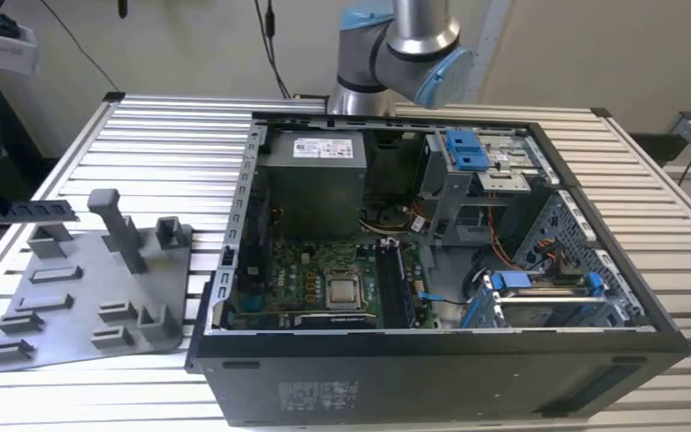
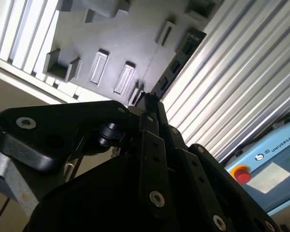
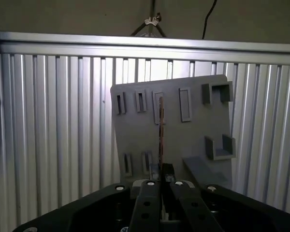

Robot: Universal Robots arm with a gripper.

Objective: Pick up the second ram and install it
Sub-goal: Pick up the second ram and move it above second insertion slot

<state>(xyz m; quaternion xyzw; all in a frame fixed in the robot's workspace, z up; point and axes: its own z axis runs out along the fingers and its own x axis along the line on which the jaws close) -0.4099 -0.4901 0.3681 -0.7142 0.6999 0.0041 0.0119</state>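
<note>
The second ram (image 1: 43, 211) is a thin dark stick held level in the air above the grey tray (image 1: 82, 310), at the exterior view's left. My gripper (image 1: 4, 215) is shut on one end of it, coming in from the left edge. In the second wrist view the fingers meet at the gripper (image 2: 147, 104), and the ram (image 2: 179, 60) juts out past them over the tray (image 2: 121, 43). In the first wrist view the ram (image 3: 160, 128) is seen edge-on, rising from the gripper (image 3: 162, 169) over the tray (image 3: 193, 130).
An open computer case (image 1: 633, 297) lies on the slatted metal table (image 1: 154, 144), with its green motherboard (image 1: 309, 261) and processor socket (image 1: 345, 290) exposed. The arm's base (image 1: 394, 54) stands behind the case. A control pendant with a red button (image 2: 241, 174) lies beside the table.
</note>
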